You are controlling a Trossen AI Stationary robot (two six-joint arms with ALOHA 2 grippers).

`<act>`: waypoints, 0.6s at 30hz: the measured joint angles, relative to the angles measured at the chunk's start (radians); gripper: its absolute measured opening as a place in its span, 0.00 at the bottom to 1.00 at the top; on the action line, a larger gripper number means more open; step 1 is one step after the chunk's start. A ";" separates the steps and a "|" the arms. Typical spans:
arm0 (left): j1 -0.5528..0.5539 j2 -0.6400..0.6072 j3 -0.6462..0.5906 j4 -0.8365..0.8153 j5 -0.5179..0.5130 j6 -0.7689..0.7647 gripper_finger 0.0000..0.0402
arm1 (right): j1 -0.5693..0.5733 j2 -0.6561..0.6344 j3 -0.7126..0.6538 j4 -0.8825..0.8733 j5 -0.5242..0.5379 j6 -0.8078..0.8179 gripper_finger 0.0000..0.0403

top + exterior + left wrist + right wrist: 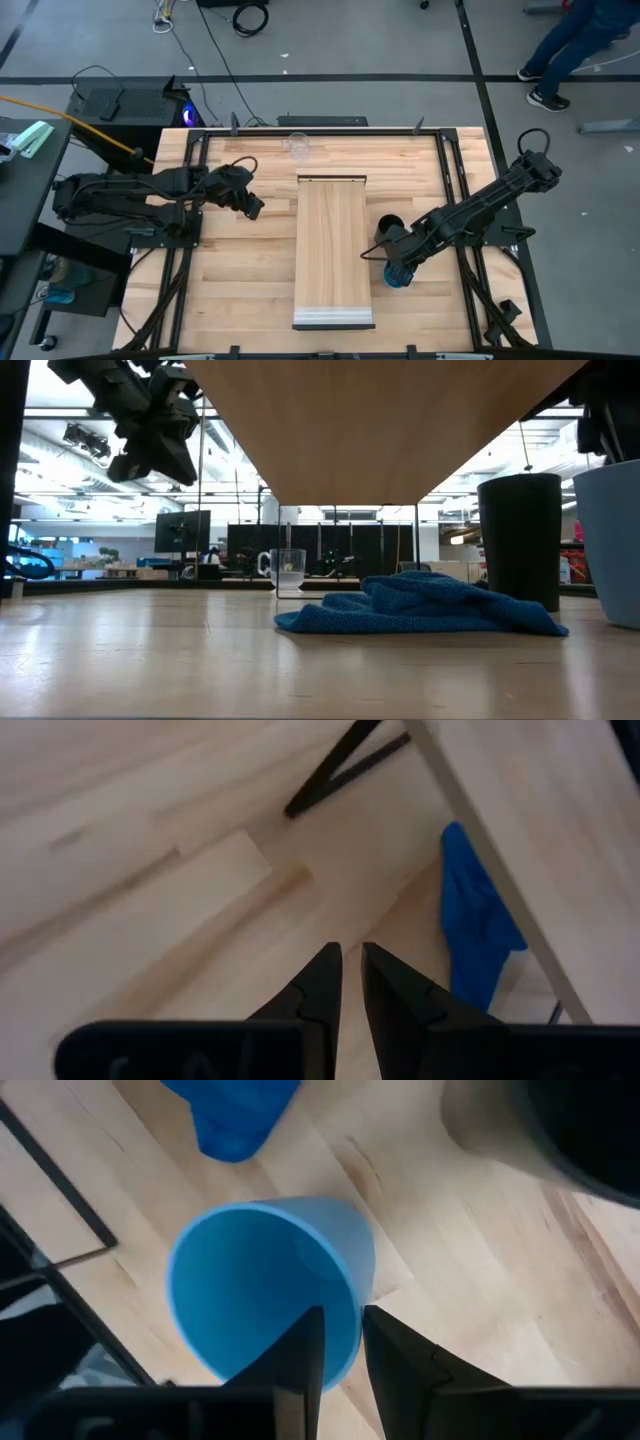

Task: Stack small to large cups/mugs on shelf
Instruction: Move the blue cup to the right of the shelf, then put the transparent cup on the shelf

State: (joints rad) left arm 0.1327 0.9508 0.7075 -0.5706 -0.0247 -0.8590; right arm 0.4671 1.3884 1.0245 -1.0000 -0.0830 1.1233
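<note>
The shelf (334,250) lies in the middle of the high view with its long axis running from the top of the frame toward the bottom, its pale metal strip at the lower short end. The butcher-block worktop (240,270) carries it.

To the right of the shelf stand the black cup (388,226) and, just below and right of it, the blue cup (398,275), both upright with mouths up. The clear cup (297,146) stands upright near the top edge of the worktop, above the shelf's upper end.

The right gripper (393,262) is at the blue cup; in the right wrist view its fingers (300,1355) straddle the cup's wall, one inside the rim and one outside, standing narrow around it, though whether they press on the wall cannot be told. The left gripper (252,207) hangs over bare worktop in the left half of the frame, its fingers (322,985) narrow with a slim gap and nothing between them.

The low view shows what the high view hides: the shelf is raised, its underside (385,420) filling the top of the frame, and a crumpled blue cloth (420,607) lies beneath it. The clear cup (288,573) shows behind it, the black cup (520,540) and blue cup (612,540) at the right.

Beyond is an open workshop with ceiling lights and monitors. In the high view a person's legs (565,50) cross the grey floor at upper right.
</note>
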 joint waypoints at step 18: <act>-0.040 0.000 -0.126 0.258 -0.024 -0.102 0.13 | 0.000 -0.085 0.000 -0.056 -0.009 -0.004 0.20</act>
State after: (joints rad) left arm 0.0929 0.9511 0.5816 -0.3127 -0.0487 -0.9605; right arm 0.4671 1.3037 1.0245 -1.0561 -0.0916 1.1194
